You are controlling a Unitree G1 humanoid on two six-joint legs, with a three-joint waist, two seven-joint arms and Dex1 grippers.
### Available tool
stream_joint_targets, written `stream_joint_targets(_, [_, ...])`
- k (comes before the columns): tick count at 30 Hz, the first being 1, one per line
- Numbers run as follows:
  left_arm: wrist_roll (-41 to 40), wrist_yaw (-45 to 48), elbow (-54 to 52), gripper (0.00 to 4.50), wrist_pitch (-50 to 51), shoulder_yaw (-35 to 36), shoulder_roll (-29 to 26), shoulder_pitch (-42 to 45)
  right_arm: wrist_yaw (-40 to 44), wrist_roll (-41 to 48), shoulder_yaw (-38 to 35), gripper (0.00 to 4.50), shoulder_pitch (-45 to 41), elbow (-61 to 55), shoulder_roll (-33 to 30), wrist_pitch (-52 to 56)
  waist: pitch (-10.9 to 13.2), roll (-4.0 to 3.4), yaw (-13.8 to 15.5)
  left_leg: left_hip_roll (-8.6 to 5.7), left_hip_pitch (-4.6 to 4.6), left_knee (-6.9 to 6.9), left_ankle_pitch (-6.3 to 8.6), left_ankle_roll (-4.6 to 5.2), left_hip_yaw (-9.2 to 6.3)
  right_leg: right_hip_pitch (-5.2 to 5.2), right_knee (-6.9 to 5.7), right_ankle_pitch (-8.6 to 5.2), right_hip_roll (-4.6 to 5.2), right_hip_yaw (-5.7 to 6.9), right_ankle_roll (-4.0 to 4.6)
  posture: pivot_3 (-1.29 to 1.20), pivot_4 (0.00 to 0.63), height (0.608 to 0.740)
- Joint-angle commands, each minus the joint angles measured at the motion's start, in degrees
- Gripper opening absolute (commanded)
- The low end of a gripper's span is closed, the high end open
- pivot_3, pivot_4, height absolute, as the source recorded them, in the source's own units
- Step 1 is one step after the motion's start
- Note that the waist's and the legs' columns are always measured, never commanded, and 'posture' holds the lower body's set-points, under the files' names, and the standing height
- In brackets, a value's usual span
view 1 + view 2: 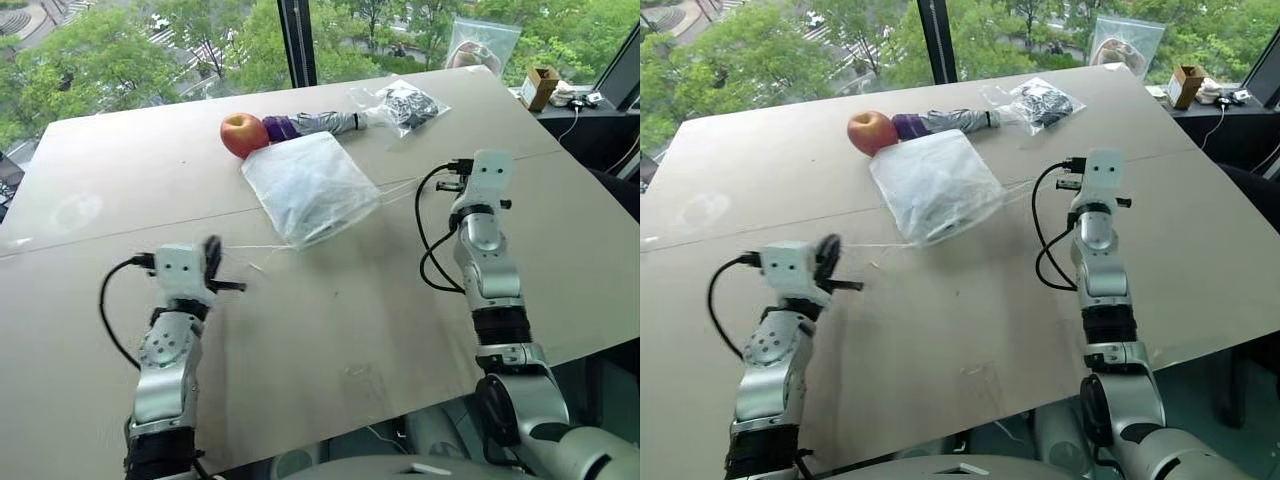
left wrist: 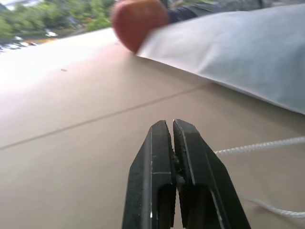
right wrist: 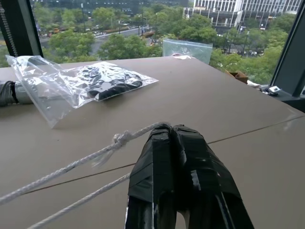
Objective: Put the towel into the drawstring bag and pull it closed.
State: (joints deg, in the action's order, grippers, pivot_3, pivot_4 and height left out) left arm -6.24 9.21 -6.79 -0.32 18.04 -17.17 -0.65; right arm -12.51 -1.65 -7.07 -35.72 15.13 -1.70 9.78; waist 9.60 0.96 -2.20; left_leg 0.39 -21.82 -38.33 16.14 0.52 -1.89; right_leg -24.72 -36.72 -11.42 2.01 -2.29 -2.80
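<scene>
Head view: we saw drawstring bag [image 1: 311, 187] lying on table [image 1: 90, 300], touching apple [image 1: 243, 134], bluish towel dim inside.
Left wrist view: our left gripper [image 2: 172, 128] clenched on cord [image 2: 259, 146] near bag.
Right wrist view: our right gripper [image 3: 174, 131] clenched on knotted cord [image 3: 123, 140].

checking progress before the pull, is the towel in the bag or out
In, it seems: a bluish mass shows through the thin white bag, which bulges, and no towel lies loose on the table. Both hands grip cords.
</scene>
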Motion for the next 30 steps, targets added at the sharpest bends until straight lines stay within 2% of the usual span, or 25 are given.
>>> stream_joint_targets(1, [4.4, -8.77, -2.1, 0.03, -3.15, 5.12, 0.51, -0.43, -2.68, 1.03, -2.62, 0.0, -1.52, 0.29, -0.05, -0.94, -0.01, 0.01, -0.03, -0.01, 0.0, 0.0, 0.0, 0.0, 0.01, 0.0, 0.0, 0.0, 0.01, -0.01, 0.0, 0.0, 0.15, 0.74])
stream_joint_targets(8, [11.0, -22.23, -3.79, 0.03, -0.58, 13.46, 0.75, -2.32, -6.2, 1.53, -4.94, 0.0, -1.6, 1.23, -0.69, -1.25, 0.0, 0.01, -0.16, 0.01, -0.01, 0.02, 0.0, 0.0, -0.01, -0.01, 0.01, 0.0, -0.01, 0.02, 0.0, 0.0, 0.15, 0.74])
stream_joint_targets(14, [17.83, -34.36, -0.78, 0.03, 11.94, 17.99, 0.43, -1.01, -11.8, 2.79, -8.24, 0.0, -0.27, 0.52, -0.88, -0.34, -0.02, 0.03, -0.17, 0.0, 0.01, 0.0, 0.0, 0.0, -0.03, 0.0, -0.03, 0.0, -0.02, 0.05, -0.01, 0.0, 0.15, 0.74])
stream_joint_targets(26, [21.43, -44.88, 1.06, 0.03, 21.11, 19.95, -0.31, 1.83, -20.51, 7.25, -13.28, 0.0, 0.05, 0.06, -2.21, 1.01, -0.03, 0.05, -0.26, 0.01, -0.02, 0.01, 0.01, -0.01, -0.05, -0.01, -0.01, 0.0, 0.02, 0.08, -0.01, 0.0, 0.15, 0.74])
stream_joint_targets(30, [17.45, -38.11, 4.13, 0.03, 15.76, 15.19, -1.75, 3.76, -14.07, 8.81, -9.86, 0.0, -0.43, 0.93, -4.44, 0.41, -0.03, 0.05, -0.13, 0.01, -0.03, 0.01, 0.01, -0.01, -0.06, -0.01, -0.02, 0.0, 0.01, 0.11, 0.0, 0.0, 0.15, 0.74])
